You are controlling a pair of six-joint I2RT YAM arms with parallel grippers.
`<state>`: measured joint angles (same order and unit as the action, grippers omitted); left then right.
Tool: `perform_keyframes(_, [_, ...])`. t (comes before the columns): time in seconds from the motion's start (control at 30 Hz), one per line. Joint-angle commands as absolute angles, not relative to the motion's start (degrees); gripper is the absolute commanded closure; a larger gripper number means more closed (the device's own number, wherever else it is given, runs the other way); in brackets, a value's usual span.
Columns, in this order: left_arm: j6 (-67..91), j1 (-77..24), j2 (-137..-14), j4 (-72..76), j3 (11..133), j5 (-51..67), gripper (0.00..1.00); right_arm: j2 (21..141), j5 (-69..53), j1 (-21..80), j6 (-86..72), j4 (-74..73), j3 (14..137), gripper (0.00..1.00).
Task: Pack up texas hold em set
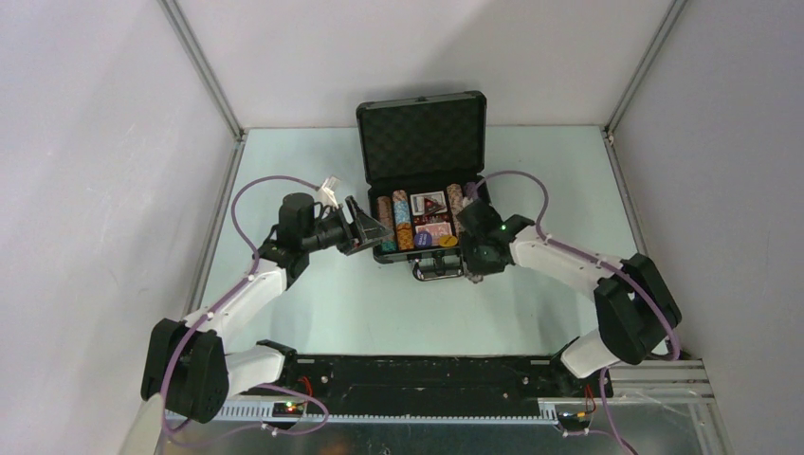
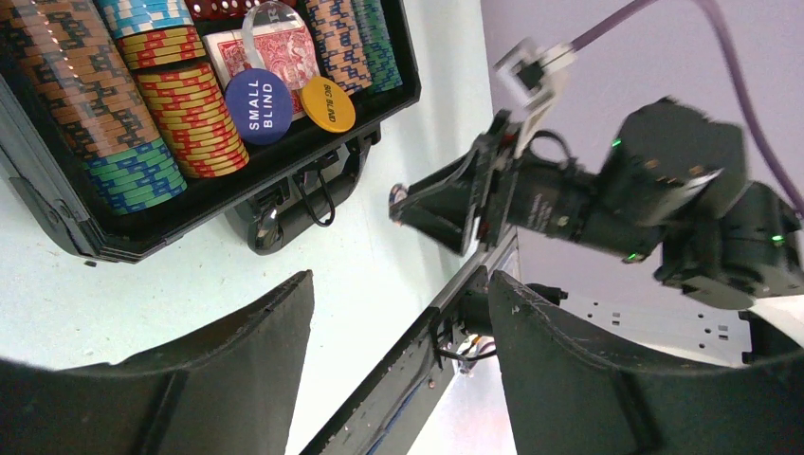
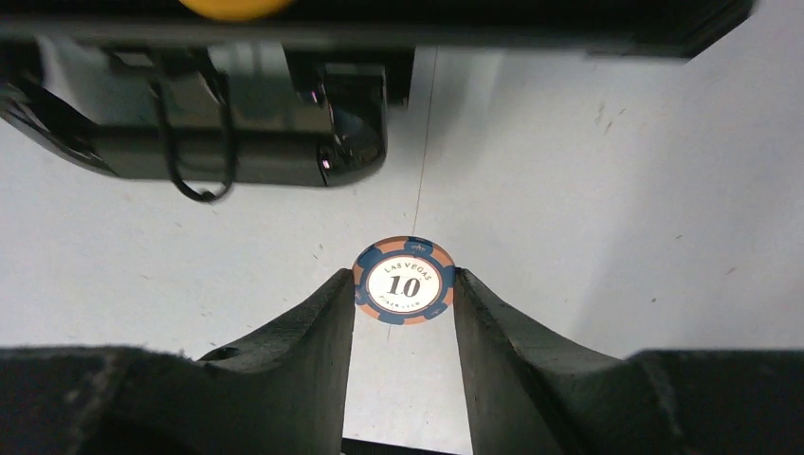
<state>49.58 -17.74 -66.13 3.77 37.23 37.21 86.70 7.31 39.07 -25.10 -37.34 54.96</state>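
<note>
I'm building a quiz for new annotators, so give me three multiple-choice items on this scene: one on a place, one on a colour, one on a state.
1. Where is the 10 chip?
A. stacked in a row inside the case
B. between the fingertips of the right gripper
C. beneath the left gripper

2. What colour is the SMALL BLIND disc?
A. yellow
B. clear
C. blue

3. How is the case lid?
A. open, standing up
B. shut and latched
C. detached, lying flat on the table

Answers:
1 B, the right wrist view shows a finger against each side of its edge.
2 C, the left wrist view shows white letters on a blue face.
3 A, the top view shows it raised, with its inside facing the camera.
</note>
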Motion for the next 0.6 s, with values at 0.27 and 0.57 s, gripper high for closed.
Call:
perform_keyframes(0.27, [49.96, -18.03, -65.77, 5.42, 36.46, 36.57, 0.28, 93.82, 6.33, 31.61, -17.88, -38.42, 73.55, 0.52])
perform_keyframes(0.57, [49.90, -18.04, -65.75, 5.45, 36.40, 36.68, 0.28, 96.12, 5.50, 31.64, -18.30, -40.16, 76.18, 0.46])
